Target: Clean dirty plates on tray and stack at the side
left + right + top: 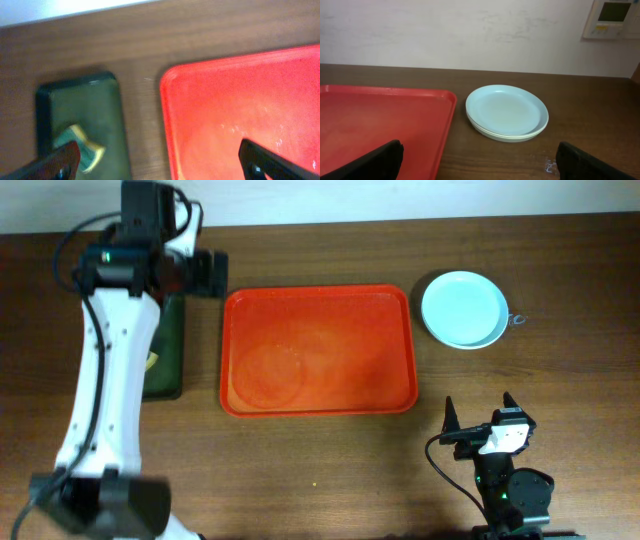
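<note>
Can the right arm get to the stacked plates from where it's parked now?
Probably yes. The plates sit on the table straight ahead of the right end effector, beside the tray. Nothing stands between them, and its jaws are open.

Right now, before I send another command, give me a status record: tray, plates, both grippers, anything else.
tray: red, no plates on it
plates: stacked on the table right of the tray, mint-blue on top, count unclear
black tray: left of the tray, holds a yellow-green sponge
left gripper: open, empty, above the gap between black tray and tray
right gripper: open, empty, facing the plates
</note>
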`<act>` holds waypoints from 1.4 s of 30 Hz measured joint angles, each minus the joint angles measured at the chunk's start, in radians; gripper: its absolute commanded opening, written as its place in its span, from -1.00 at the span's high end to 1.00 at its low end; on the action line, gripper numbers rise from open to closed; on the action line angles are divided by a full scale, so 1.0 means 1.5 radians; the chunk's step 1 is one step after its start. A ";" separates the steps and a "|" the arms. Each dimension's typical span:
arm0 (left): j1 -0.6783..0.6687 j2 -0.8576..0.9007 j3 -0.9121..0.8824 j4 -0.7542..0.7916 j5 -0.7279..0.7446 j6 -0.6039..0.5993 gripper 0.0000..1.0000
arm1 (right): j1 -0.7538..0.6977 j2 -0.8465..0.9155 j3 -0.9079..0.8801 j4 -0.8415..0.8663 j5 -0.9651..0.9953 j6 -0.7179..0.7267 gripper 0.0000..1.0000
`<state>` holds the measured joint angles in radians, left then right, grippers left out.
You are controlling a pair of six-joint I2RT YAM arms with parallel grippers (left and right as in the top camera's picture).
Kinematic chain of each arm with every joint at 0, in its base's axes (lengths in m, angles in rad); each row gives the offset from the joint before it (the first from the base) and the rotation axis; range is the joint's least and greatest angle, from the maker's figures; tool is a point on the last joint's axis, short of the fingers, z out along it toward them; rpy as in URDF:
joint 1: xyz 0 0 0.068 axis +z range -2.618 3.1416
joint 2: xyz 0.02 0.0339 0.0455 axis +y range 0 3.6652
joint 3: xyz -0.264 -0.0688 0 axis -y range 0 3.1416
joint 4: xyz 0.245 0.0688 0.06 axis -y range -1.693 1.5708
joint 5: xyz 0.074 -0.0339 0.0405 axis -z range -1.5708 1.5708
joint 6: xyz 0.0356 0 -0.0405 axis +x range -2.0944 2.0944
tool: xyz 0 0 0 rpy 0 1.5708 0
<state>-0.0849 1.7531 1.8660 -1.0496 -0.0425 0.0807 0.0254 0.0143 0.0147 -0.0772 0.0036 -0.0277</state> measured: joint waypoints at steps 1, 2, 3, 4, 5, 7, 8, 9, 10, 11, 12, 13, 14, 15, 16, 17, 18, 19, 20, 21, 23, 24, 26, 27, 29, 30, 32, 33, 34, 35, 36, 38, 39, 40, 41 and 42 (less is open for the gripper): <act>-0.004 -0.045 -0.092 0.054 0.011 0.005 -0.99 | 0.000 -0.001 0.000 0.000 0.000 0.000 -0.96; -0.007 -0.087 -0.184 0.107 0.023 0.007 -0.99 | 0.000 -0.002 0.000 0.000 0.000 0.000 -0.97; -0.009 -0.146 -0.303 0.169 0.038 0.009 -0.99 | 0.000 -0.002 0.000 -0.001 0.000 0.001 -0.97; -0.011 -0.190 -0.379 0.217 0.047 0.011 -0.99 | 0.000 -0.002 0.000 0.001 0.000 0.001 -0.97; -0.011 -0.242 -0.451 0.267 0.052 0.012 -0.99 | 0.000 -0.002 0.000 0.000 0.000 0.000 -0.97; -0.011 -0.376 -0.570 0.295 0.061 0.012 -0.99 | 0.000 -0.002 0.000 -0.001 0.000 0.001 -0.97; -0.012 -0.431 -0.609 0.321 0.064 0.014 -0.99 | 0.000 -0.002 0.000 -0.001 0.000 0.000 -0.97; -0.012 -0.543 -0.677 0.328 0.065 0.014 -0.99 | 0.000 -0.002 0.000 0.000 0.000 0.001 -0.97; -0.012 -0.626 -0.717 0.328 0.066 0.016 -0.99 | 0.000 -0.003 0.000 0.001 0.000 0.001 -0.97; -0.012 -0.681 -0.740 0.329 0.066 0.016 -0.99 | 0.000 -0.002 0.000 -0.001 0.000 0.000 -0.97; -0.012 -0.775 -0.787 0.326 0.066 0.017 -0.99 | 0.000 -0.003 0.000 0.000 0.000 0.000 -0.97; -0.012 -0.845 -0.815 0.324 0.067 0.017 -0.99 | 0.000 -0.003 0.000 0.000 0.000 0.000 -0.97; -0.012 -0.929 -0.847 0.326 0.071 0.017 -0.99 | 0.000 -0.003 0.000 0.000 0.000 0.000 -0.97; -0.012 -0.963 -0.868 0.343 0.074 0.017 -0.99 | 0.000 -0.003 0.000 0.000 0.000 0.001 -0.97; -0.012 -1.007 -0.907 0.368 0.081 0.017 -0.99 | 0.000 -0.003 0.000 -0.001 0.000 0.000 -0.97; -0.012 -1.030 -0.942 0.398 0.087 0.017 -0.99 | 0.000 -0.003 0.000 -0.001 0.000 0.000 -0.97; -0.012 -1.042 -0.978 0.440 0.092 0.018 -0.99 | 0.000 -0.003 0.000 0.000 0.000 0.000 -0.97; -0.012 -1.055 -1.022 0.498 0.099 0.019 -0.99 | 0.000 -0.003 0.000 0.000 0.000 0.001 -0.97; -0.012 -1.064 -1.050 0.535 0.101 0.019 -0.99 | 0.000 -0.003 0.000 -0.001 0.000 0.000 -0.97; -0.008 -1.085 -1.092 0.579 0.109 0.019 -0.99 | 0.000 -0.003 0.000 -0.001 0.000 0.000 -0.96; 0.003 -1.110 -1.137 0.635 0.123 0.019 -0.99 | 0.000 -0.003 0.000 0.000 0.000 0.001 -0.97; 0.013 -1.128 -1.161 0.660 0.130 0.019 -0.99 | 0.000 -0.003 0.000 -0.001 0.000 0.001 -0.97; 0.027 -1.155 -1.201 0.713 0.136 0.019 -0.99 | 0.000 -0.003 0.000 -0.001 0.000 0.000 -0.97; 0.032 -1.158 -1.212 0.737 0.138 0.018 -0.99 | 0.000 -0.003 0.000 -0.001 0.000 0.001 -0.97; 0.044 -1.158 -1.228 0.765 0.141 0.011 -0.99 | 0.000 -0.003 0.000 -0.001 0.000 0.000 -0.97; 0.049 -1.158 -1.231 0.763 0.135 0.008 -0.99 | 0.000 -0.003 0.000 -0.001 0.000 0.000 -0.97; 0.050 -1.159 -1.232 0.752 0.122 0.005 -0.99 | 0.000 -0.003 0.000 -0.001 0.000 0.000 -0.97; 0.050 -1.160 -1.232 0.721 0.105 0.000 -0.99 | 0.000 -0.003 0.000 -0.001 0.000 0.000 -0.97; 0.050 -1.161 -1.231 0.687 0.092 -0.012 -0.99 | 0.000 -0.003 0.000 -0.001 0.000 0.000 -0.97; 0.050 -1.161 -1.232 0.659 0.078 -0.027 -0.99 | 0.000 -0.003 0.000 -0.001 0.000 0.000 -0.97; 0.050 -1.161 -1.234 0.647 0.064 -0.041 -0.99 | 0.000 -0.003 0.000 -0.001 0.000 0.000 -0.97; 0.050 -1.161 -1.234 0.646 0.042 -0.056 -0.99 | 0.000 -0.003 0.000 -0.001 0.000 0.000 -0.97; 0.050 -1.161 -1.234 0.646 0.033 -0.060 -0.99 | 0.000 -0.003 0.000 -0.001 0.000 0.000 -0.97; 0.050 -1.161 -1.234 0.646 0.024 -0.065 -0.99 | 0.000 -0.003 0.000 -0.001 0.000 0.000 -0.97; 0.050 -1.161 -1.234 0.646 0.017 -0.067 -0.99 | 0.000 -0.003 0.000 -0.001 0.000 0.000 -0.97; 0.050 -1.161 -1.234 0.646 0.011 -0.070 -0.99 | 0.000 -0.003 0.000 -0.001 0.000 0.000 -0.97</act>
<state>-0.0097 0.0109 0.0147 -0.0803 -0.0257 -0.0242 0.0254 0.0101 0.0143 -0.0780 0.0036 -0.0273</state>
